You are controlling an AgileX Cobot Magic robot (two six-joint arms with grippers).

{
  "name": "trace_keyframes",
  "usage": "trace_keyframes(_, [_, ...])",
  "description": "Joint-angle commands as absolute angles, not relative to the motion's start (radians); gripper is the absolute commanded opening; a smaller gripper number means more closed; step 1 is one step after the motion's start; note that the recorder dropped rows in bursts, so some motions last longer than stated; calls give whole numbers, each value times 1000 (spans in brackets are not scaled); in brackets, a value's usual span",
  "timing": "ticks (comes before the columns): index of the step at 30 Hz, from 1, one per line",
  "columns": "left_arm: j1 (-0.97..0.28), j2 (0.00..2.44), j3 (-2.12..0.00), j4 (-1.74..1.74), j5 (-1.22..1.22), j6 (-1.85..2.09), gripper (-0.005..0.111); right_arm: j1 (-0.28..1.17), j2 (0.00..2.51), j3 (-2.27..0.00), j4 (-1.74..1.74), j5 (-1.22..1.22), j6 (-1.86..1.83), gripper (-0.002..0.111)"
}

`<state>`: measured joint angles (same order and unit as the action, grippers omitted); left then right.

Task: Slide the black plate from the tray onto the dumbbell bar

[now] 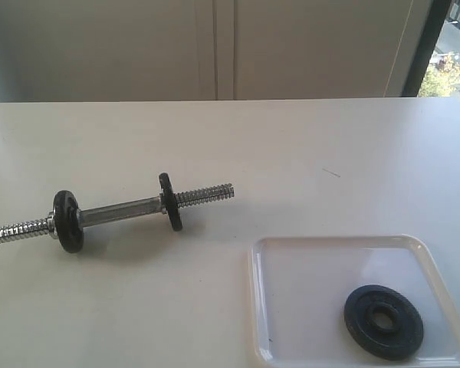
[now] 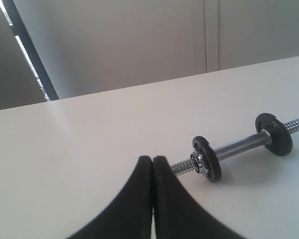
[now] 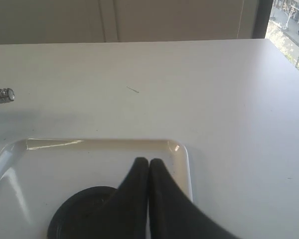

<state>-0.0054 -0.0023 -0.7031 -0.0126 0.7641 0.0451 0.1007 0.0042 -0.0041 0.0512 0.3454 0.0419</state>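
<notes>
The black plate (image 1: 384, 322) lies flat in the white tray (image 1: 307, 261) at the front right of the table. The dumbbell bar (image 1: 119, 211) rests on the table to the left, with two small black discs on it and both threaded ends bare. Neither arm shows in the exterior view. My left gripper (image 2: 153, 159) is shut and empty, well above the table. My right gripper (image 3: 148, 162) is shut and empty above the tray (image 3: 182, 149), partly hiding the plate (image 3: 82, 211). The bar's other tip (image 3: 1, 95) shows at the edge of that view.
The white table (image 1: 291, 153) reaches back to a pale wall. A dark window frame (image 1: 425, 46) stands at the back right. A thin dark mark (image 1: 331, 172) lies on the table beyond the tray.
</notes>
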Motion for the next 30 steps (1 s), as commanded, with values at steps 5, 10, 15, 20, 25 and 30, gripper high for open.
trace_keyframes(5, [-12, 0, -710, -18, 771, 41, 0, 111, 0, 0, 52, 341, 35, 0])
trace_keyframes(10, [-12, 0, -710, -22, 771, 41, 0, 111, 0, 0, 52, 341, 35, 0])
trace_keyframes(15, [-12, 0, -710, -21, 657, 41, 0, 111, 0, 0, 52, 341, 35, 0])
trace_keyframes(20, [-12, 47, -708, -28, 399, 41, 0, 111, 0, 0, 52, 341, 35, 0])
trace_keyframes(25, [-12, 204, -672, -28, 248, 41, 0, 113, 0, 0, 52, 341, 35, 0])
trace_keyframes(30, [-12, 371, -615, -28, 187, 68, 0, 121, 0, 0, 52, 341, 35, 0])
